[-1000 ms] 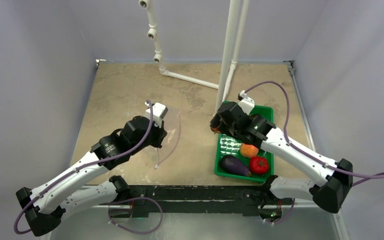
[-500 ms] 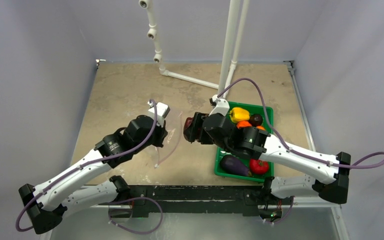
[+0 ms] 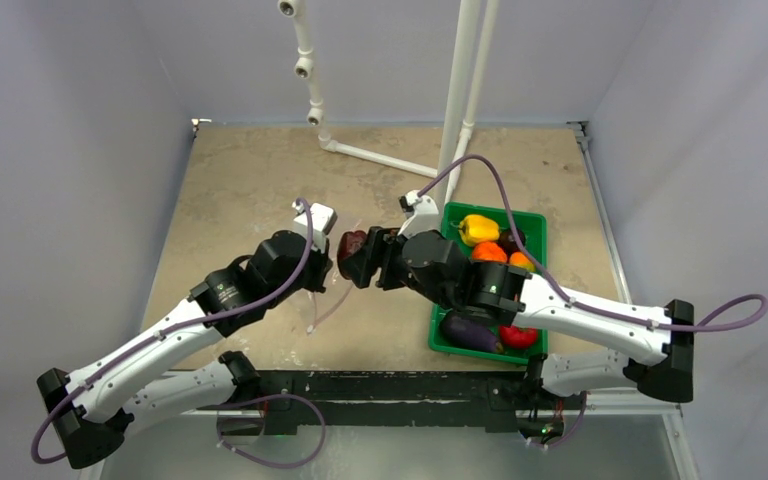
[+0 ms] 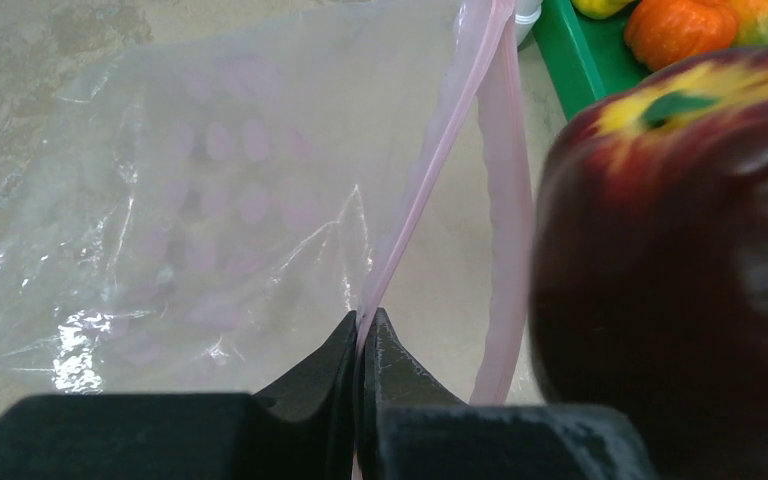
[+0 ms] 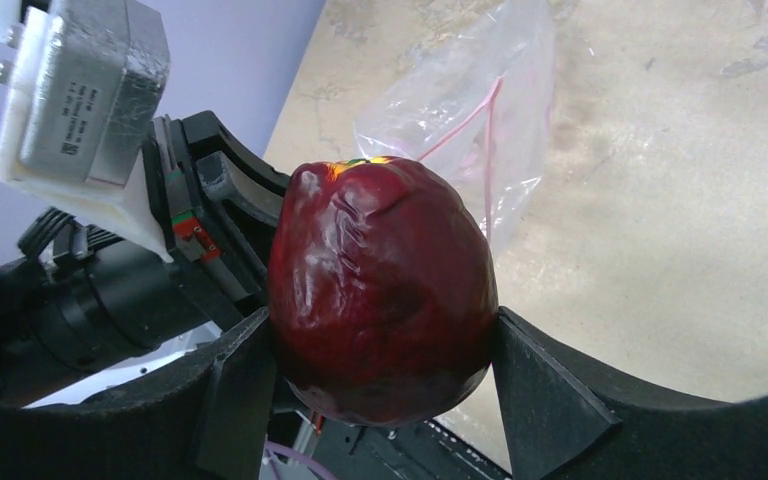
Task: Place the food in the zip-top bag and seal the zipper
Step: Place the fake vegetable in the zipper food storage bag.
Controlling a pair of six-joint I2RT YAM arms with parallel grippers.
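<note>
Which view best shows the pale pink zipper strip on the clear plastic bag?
Left wrist: the pale pink zipper strip runs close-up from the shut left gripper pinching it. Right wrist shows only a thin pink line behind the dark red peach; overhead, it is barely visible.

Dark red toy peach blurred, cut by the left wrist view's right edge, purple toy eggplant and red toy tomato half hidden under the right arm in the green ribbed tray, clear crinkly plastic bag faint overhead, outline unclear.
</note>
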